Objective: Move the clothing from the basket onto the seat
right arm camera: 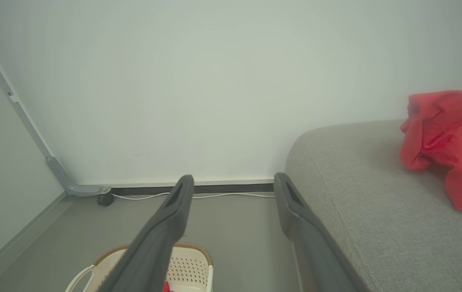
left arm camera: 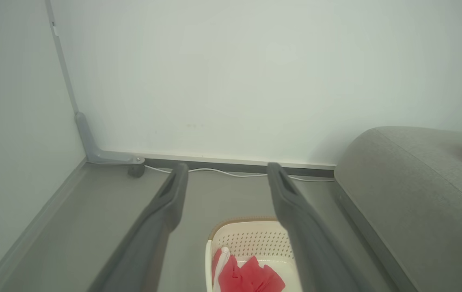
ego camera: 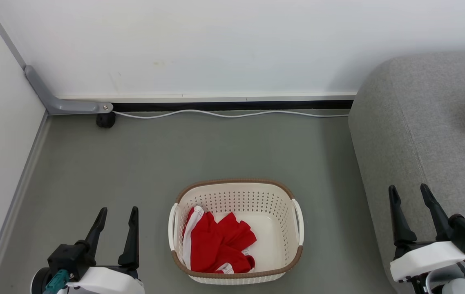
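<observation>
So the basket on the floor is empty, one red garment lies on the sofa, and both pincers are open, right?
Not empty: the head view shows red clothing in the basket. The garment on the sofa, the open left pincer and open right pincer are correct.

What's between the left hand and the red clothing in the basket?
Nothing visible blocks it. The left hand is open beside the basket, and the clothing lies uncovered inside; only the basket's side wall sits between them.
</observation>
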Available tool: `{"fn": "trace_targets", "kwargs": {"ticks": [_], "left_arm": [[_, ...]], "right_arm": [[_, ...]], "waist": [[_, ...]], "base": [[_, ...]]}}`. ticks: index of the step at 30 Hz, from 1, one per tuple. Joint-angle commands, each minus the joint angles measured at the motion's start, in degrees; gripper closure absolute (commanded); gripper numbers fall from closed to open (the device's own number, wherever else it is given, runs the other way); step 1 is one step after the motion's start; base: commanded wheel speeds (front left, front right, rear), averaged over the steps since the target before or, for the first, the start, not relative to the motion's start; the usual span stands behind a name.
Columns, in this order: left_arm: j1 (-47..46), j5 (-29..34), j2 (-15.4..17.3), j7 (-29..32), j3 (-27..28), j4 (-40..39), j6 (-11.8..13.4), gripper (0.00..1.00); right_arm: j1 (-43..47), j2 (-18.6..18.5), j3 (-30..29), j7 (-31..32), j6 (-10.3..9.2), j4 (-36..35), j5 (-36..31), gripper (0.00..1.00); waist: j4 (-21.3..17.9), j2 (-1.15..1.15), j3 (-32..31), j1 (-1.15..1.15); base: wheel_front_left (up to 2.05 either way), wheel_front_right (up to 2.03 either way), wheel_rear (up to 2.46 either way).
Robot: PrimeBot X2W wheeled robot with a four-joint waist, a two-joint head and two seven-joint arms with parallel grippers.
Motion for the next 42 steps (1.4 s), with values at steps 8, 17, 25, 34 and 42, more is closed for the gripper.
{"fn": "trace_targets", "kwargs": {"ticks": [8, 17, 25, 34, 42], "left_arm": [[-3.15, -1.72, 0.52, -0.35, -1.69, -1.09, 0.22, 0.0], [-7.97, -2.87, 0.52, -0.35, -6.2, 0.94, 0.5, 0.0], [-13.33, -3.16, 0.52, -0.35, -9.59, 3.86, 0.72, 0.0], [-22.41, -2.89, 0.52, -0.35, -12.44, 8.74, 1.02, 0.0], [-31.59, -2.33, 0.52, -0.35, -13.31, 16.41, 1.25, 0.0]], "right_arm": [[-2.96, -0.35, 0.8, -0.35, 0.17, -3.43, -0.29, 0.0], [-7.08, -0.45, 0.09, -0.35, 0.17, -5.96, 0.09, 0.0], [-11.19, -0.65, -0.07, -0.35, 0.17, -8.85, -0.18, 0.0], [-17.8, -0.32, 0.75, -0.35, 0.17, -12.18, -0.65, 0.0], [-24.36, 0.47, 1.36, -0.35, 0.17, -15.15, -1.08, 0.0]], "waist": [[-0.36, 0.0, 4.84, 0.0], [-1.21, 0.0, 11.94, 0.0], [-2.0, 0.0, 19.04, 0.0], [-3.76, 0.0, 29.94, 0.0], [-5.5, 0.0, 39.04, 0.0]], "base": [[0.0, 0.0, 0.0], [0.0, 0.0, 0.0], [0.0, 0.0, 0.0], [0.0, 0.0, 0.0], [0.0, 0.0, 0.0]]}}
